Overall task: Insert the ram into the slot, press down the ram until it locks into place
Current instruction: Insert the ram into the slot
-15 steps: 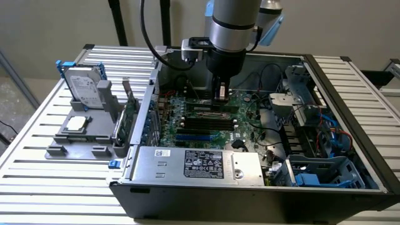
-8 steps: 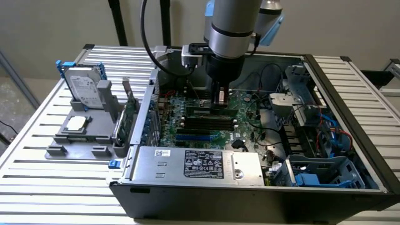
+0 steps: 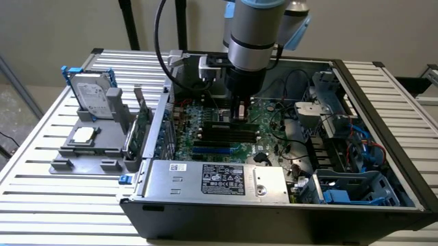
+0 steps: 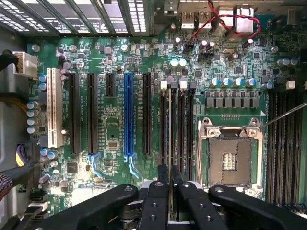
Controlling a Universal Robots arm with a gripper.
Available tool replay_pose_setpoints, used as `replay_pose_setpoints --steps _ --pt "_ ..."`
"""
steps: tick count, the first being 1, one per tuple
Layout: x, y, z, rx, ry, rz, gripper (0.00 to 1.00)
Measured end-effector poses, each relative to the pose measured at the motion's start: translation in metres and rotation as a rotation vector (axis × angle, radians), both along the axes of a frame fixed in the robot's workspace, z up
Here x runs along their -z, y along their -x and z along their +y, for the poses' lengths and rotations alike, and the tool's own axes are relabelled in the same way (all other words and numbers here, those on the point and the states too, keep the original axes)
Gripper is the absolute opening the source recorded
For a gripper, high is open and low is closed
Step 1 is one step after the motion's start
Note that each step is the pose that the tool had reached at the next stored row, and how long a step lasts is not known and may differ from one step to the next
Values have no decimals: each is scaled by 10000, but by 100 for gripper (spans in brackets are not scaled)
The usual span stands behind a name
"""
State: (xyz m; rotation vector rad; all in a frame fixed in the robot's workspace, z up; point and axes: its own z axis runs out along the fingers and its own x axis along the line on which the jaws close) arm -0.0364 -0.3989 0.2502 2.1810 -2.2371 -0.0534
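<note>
**Ram pinched edge-on at the memory slots**

The gripper (image 4: 170,171) is closed tight on the ram (image 4: 171,129), held edge-on among the memory slots (image 4: 188,129) of the motherboard (image 4: 115,129). Looks light, stiff, thin and fragile: best gripped mid-length on the flat faces, near the top edge

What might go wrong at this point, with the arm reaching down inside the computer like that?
1. The ram stick, pinched edge-on between the fingers, hangs over several narrow slots lying side by side. If it is slightly off, it may jam against a slot wall or enter the wrong slot.
2. The open processor socket sits right beside those slots, so a sideways slip might damage it.
</note>
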Motion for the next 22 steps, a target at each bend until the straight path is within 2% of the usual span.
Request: replay_pose_setpoints --steps 6,12,17,22 --pt "91 4 0 0 0 -123 13" --pt "95 7 -8 1 1 -124 13" --pt "96 15 -39 1 1 -124 13" --pt "110 39 -41 0 0 -124 13"
